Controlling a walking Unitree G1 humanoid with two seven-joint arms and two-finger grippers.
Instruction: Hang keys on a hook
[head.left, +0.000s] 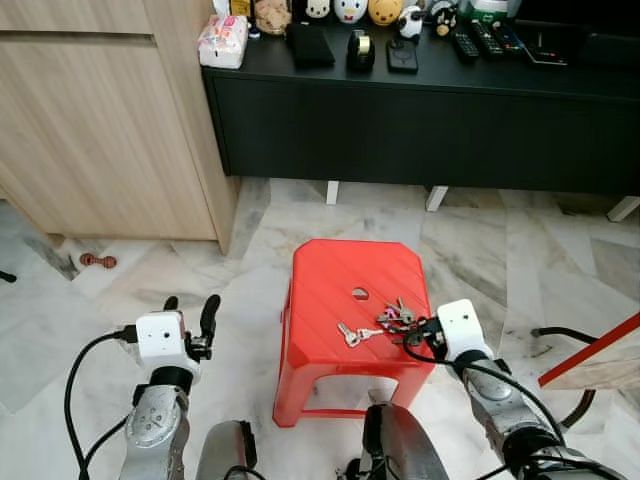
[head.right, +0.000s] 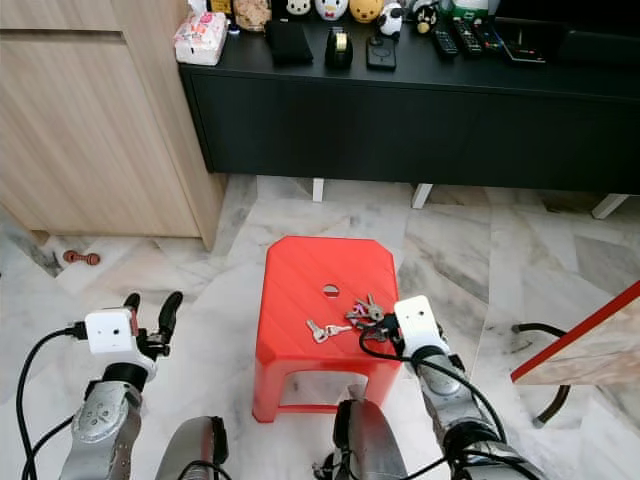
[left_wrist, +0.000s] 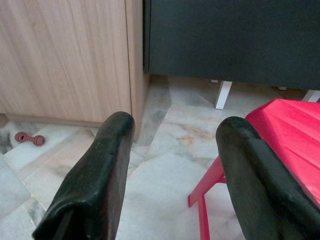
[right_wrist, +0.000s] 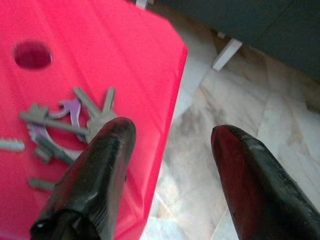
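Resting on the top of a red plastic stool (head.left: 340, 300), toward its right edge, a bunch of keys (head.left: 393, 317) lies flat beside the small round hole (head.left: 359, 293) in the seat, with a separate pair of silver keys (head.left: 352, 334) just to its left. Right end effector (right_wrist: 167, 165) sits at the stool's right edge with its two black fingers spread wide and holding nothing; one finger (right_wrist: 97, 175) hangs over the red seat just beside the bunch, the other (right_wrist: 255, 175) over the marble floor (head.left: 480, 250) off the stool's side. Left end effector (head.left: 190, 312) is held up to the left of the stool, well apart from the keys, its fingers likewise spread wide and empty. Behind the stool stands a low black cabinet (head.left: 420, 120) carrying small figurines, remote controls and a tissue pack (head.left: 223, 41); a light wooden cupboard (head.left: 100, 130) adjoins it on the left, and a small red dumbbell-shaped object (head.left: 97, 261) lies on the floor near the cupboard's base
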